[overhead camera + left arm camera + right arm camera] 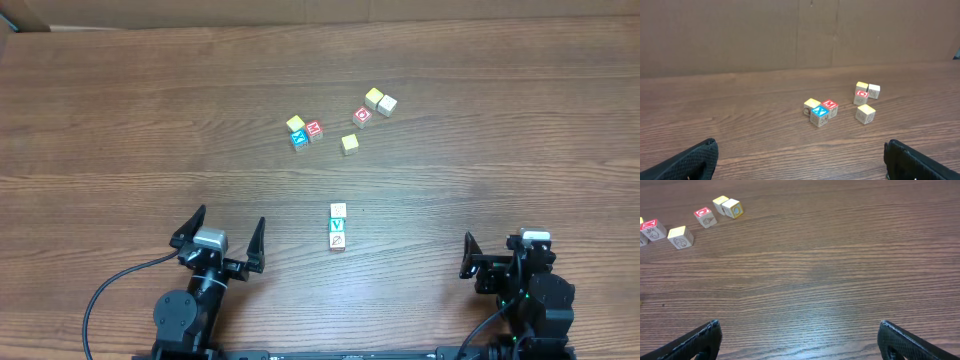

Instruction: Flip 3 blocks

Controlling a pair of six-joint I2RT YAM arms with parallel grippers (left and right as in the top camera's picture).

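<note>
Overhead cam is looking straight down at the table from high up, taking in the whole spread, with the red O cube sitting a bit above and right of centre. Left wrist cam is sitting low, looking nearly level across the wood, so that cube is showing far off, right of centre. Right wrist cam is tilting down more, catching it at upper left. All three are sharing that cube and the yellow cube just beyond it.
</note>
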